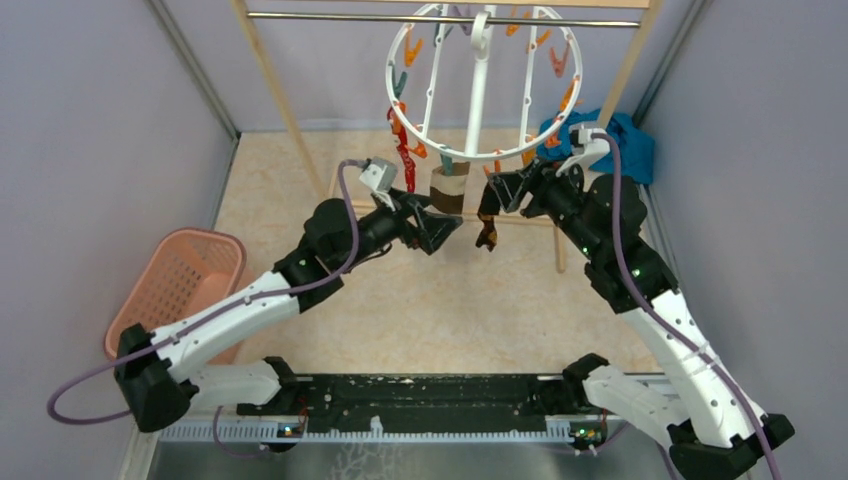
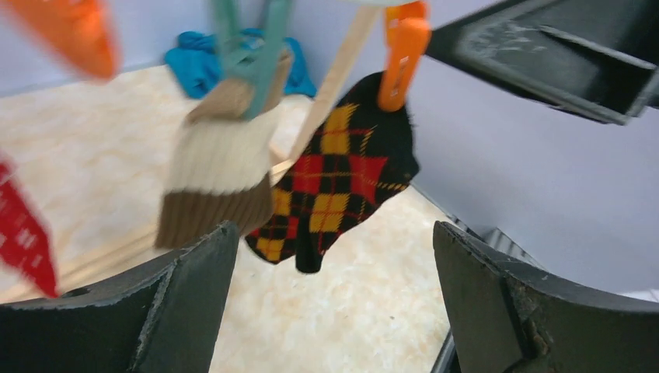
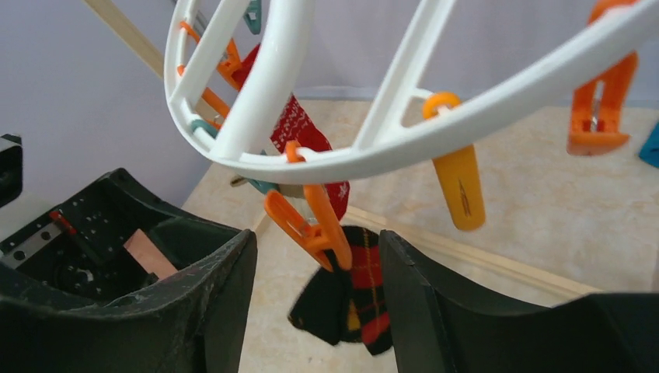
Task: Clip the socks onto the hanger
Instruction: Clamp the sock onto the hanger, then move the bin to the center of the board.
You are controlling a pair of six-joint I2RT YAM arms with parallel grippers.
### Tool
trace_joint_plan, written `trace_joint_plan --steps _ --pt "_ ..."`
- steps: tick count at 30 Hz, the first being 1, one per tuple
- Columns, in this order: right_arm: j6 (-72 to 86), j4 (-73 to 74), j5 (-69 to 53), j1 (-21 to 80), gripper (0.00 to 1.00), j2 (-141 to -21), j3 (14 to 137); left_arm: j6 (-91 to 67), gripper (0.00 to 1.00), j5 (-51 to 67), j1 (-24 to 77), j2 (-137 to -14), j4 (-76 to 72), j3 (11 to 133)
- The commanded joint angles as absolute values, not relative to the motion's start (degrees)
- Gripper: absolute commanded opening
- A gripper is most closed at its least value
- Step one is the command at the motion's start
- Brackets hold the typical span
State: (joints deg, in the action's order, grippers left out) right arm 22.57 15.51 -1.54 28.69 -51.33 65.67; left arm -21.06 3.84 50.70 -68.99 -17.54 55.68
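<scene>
The white round hanger [image 1: 480, 85] hangs from the bar at the back. Three socks hang from its clips: a red one [image 1: 403, 150], a beige and brown one [image 1: 449, 190] on a teal clip [image 2: 249, 54], and a black, red and yellow plaid one [image 1: 488, 215] on an orange clip [image 3: 315, 225]. My left gripper [image 1: 445, 228] is open and empty, just below and in front of the beige sock [image 2: 217, 179] and the plaid sock [image 2: 334, 179]. My right gripper [image 1: 503, 188] is open, its fingers either side of the orange clip and the plaid sock [image 3: 353, 299], not touching them.
A pink basket [image 1: 180, 280] stands at the left. A teal-blue cloth [image 1: 620, 140] lies at the back right. The pale wooden rack frame [image 1: 270, 80] with its metal bar [image 1: 330, 16] carries the hanger. Grey walls close in both sides.
</scene>
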Motion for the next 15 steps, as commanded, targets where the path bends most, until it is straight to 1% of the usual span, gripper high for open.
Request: trace_joint_plan --steps 1,3,6,8,10,13,15 --pt "21.39 16.22 2.80 28.55 0.58 -46.55 63.09 -22.96 0.99 -10.00 50.89 -60.88 -7.01 51.04" --pt "21.43 16.89 3.05 28.52 0.58 -44.85 60.82 -23.73 0.99 -15.91 50.89 -56.15 -1.51 48.78" --pt "22.59 16.90 2.10 28.54 0.59 -42.59 56.78 -30.39 0.99 -30.13 50.89 -47.48 9.89 45.91" --pt "23.29 16.66 1.28 28.46 0.59 -41.66 54.25 -39.95 0.98 -41.22 50.84 -42.95 21.13 45.79" --pt "23.75 16.68 0.89 28.54 0.59 -41.15 52.29 -49.57 0.97 -50.28 50.82 -40.44 35.75 47.34" --pt "24.68 15.19 0.27 28.52 0.59 -41.02 49.95 -65.76 0.97 -60.92 50.80 -41.25 54.76 51.81" --pt "25.24 13.91 -2.17 28.54 0.59 -41.49 49.11 -82.16 0.96 -65.93 50.71 -43.73 69.59 55.59"
